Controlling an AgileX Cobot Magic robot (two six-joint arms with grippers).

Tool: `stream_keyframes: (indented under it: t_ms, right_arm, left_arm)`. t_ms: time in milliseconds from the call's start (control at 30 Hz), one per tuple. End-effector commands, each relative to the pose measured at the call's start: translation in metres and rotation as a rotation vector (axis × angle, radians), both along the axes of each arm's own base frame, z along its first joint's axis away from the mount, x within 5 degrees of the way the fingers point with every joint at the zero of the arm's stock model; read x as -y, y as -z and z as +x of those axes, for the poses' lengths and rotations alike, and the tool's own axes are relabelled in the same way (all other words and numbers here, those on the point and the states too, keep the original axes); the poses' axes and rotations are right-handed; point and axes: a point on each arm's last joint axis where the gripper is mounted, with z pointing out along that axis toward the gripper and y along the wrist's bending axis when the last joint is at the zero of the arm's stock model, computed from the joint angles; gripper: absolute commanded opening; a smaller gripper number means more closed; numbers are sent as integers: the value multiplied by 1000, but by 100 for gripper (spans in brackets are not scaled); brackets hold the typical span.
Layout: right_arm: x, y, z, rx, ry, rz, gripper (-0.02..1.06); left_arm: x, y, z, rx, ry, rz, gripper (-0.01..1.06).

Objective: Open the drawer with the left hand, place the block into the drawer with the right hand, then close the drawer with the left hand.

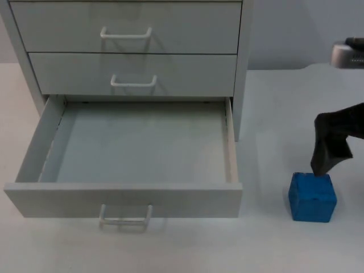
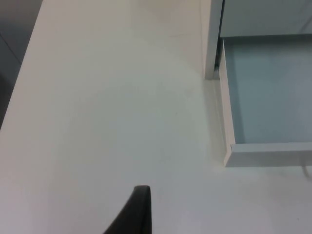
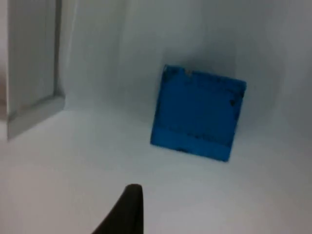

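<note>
A blue block (image 1: 311,197) sits on the white table to the right of the cabinet; it also appears in the right wrist view (image 3: 197,113), slightly turned. My right gripper (image 1: 333,163) hangs just behind and above the block, open, with nothing in it. The grey cabinet's bottom drawer (image 1: 122,200) is pulled out, and its inside holds nothing. My left gripper (image 2: 139,214) waits over bare table to the left of the drawer, whose left wall (image 2: 226,114) lies ahead of it.
Two upper drawers (image 1: 126,29) of the cabinet are closed, each with a white handle. The open drawer's handle (image 1: 125,217) points toward the table's front. The cabinet's right side (image 1: 242,68) stands left of the block.
</note>
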Motion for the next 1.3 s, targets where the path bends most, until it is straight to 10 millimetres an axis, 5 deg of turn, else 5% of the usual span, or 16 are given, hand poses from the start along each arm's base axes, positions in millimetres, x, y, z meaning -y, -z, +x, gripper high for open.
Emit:
stream_keyframes:
  t_ms: [0,367,700,933,1000,1067,1100,1233,1267]
  right_arm:
    - [-7,3,7,50,44,33,105]
    - [-39,39,6,125,73,-112,105]
    - [-39,76,8,43,112,-159,100]
    - [-39,80,8,37,131,-154,92]
    - [-39,80,8,37,131,-154,81]
    - [-39,80,8,35,132,-158,58]
    - [-39,80,8,35,132,-158,58]
    - [-38,75,8,40,134,-155,4]
    - [-38,75,8,40,134,-155,4]
  left_arm:
    - [0,-2,-2,11,0,3,105]
    - [0,-2,-2,11,0,3,105]
    - [0,-2,-2,11,0,3,105]
    - [0,-2,-2,7,0,3,105]
    - [0,-2,-2,7,0,3,105]
    - [0,-2,-2,7,0,3,105]
    - [0,-2,-2,7,0,3,105]
    - [0,-2,-2,7,0,3,105]
    - [0,-2,-2,7,0,3,105]
